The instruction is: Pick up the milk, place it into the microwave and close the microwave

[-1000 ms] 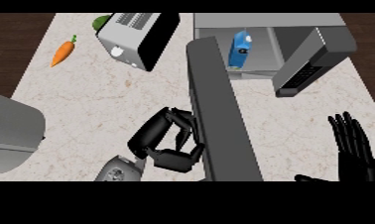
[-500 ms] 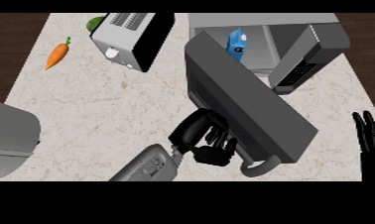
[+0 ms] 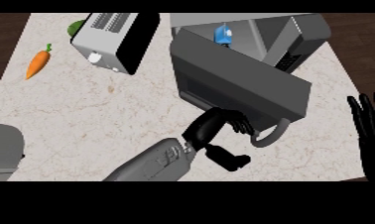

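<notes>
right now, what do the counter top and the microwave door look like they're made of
Counter top: likely stone, marble-like, given its pale beige veined mottling. Microwave door: probably painted metal or plastic, matte, given its uniform grey; can't tell which.

Left hand (image 3: 207, 128) curls its fingers; right hand (image 3: 364, 128) rests open, fingers up.

Counter (image 3: 88, 111) — carrot (image 3: 38, 64), toaster (image 3: 113, 39), microwave (image 3: 242, 72) on it.
</notes>
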You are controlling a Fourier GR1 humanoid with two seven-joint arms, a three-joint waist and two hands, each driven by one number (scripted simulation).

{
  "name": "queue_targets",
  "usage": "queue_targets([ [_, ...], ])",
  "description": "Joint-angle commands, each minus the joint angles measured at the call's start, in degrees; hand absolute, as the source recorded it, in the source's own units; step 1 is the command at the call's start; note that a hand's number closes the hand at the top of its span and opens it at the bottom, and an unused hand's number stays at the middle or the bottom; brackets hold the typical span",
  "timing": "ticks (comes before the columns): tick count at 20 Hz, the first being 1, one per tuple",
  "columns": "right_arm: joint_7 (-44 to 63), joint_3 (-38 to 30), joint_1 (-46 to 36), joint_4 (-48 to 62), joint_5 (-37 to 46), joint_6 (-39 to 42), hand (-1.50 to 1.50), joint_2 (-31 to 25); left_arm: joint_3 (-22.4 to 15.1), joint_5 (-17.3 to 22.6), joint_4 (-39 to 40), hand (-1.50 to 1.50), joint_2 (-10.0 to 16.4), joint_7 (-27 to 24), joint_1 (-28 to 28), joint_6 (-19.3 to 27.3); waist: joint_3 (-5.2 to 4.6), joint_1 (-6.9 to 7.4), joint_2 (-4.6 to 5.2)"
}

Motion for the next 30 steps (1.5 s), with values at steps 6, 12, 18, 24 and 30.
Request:
queue_targets([
  [6,3.72,1.73,-3.4,-4.72,-3.39,4.29,-1.5,-2.9,2.15,10.99,0.25,1.5,-0.46,-6.56,-8.44,4.27,-0.17,-6.03,1.35],
  [12,5.46,1.37,-5.12,-7.85,-4.6,5.33,-1.5,-4.99,3.65,15.81,2.87,1.5,-0.47,-7.6,-14.07,6.15,-0.07,-9.33,1.64],
  [18,7.39,1.98,-4.94,-8.42,-7.09,6.55,-1.5,-5.47,5.45,19.0,7.47,1.5,-0.48,-8.07,-19.21,7.07,0.13,-11.89,2.59],
  [24,9.47,1.72,-6.71,-9.69,-8.68,7.6,-1.5,-7.57,6.68,21.76,10.62,1.5,-0.47,-7.92,-23.87,8.06,0.19,-14.76,3.48],
  [30,11.21,0.93,-8.52,-10.47,-10.35,8.2,-1.5,-9.47,7.41,24.04,13.35,1.5,-0.43,-8.31,-27.09,8.98,0.2,-16.13,3.87],
])
